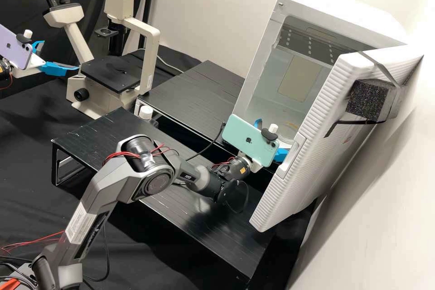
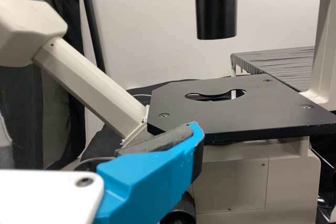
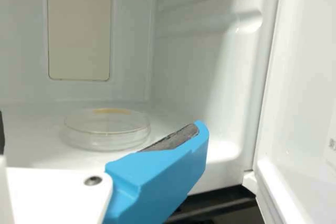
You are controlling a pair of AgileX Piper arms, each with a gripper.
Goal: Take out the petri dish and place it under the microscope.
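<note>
The clear, round petri dish (image 1: 287,132) lies flat on the floor of the white chamber (image 1: 267,61); in the right wrist view the dish (image 3: 107,132) has an orange mark at its far rim. Just inside the chamber's opening, my right gripper (image 1: 281,155) is partly behind its phone; in its wrist view the gripper (image 3: 101,129) is open, short of the dish. My left gripper (image 1: 61,55) stands open beside the microscope's black stage (image 1: 111,72). In its wrist view the gripper (image 2: 100,132) is near the stage's edge (image 2: 236,109), which has a cut-out under a black cylinder (image 2: 216,9).
The chamber's thick white door (image 1: 312,145) stands swung out beside the right gripper. Two black stands (image 1: 199,95) lie between microscope and chamber, with a white-capped bottle (image 1: 146,113) between them. The microscope's slanted eyepiece arm (image 2: 94,87) rises close to the left gripper.
</note>
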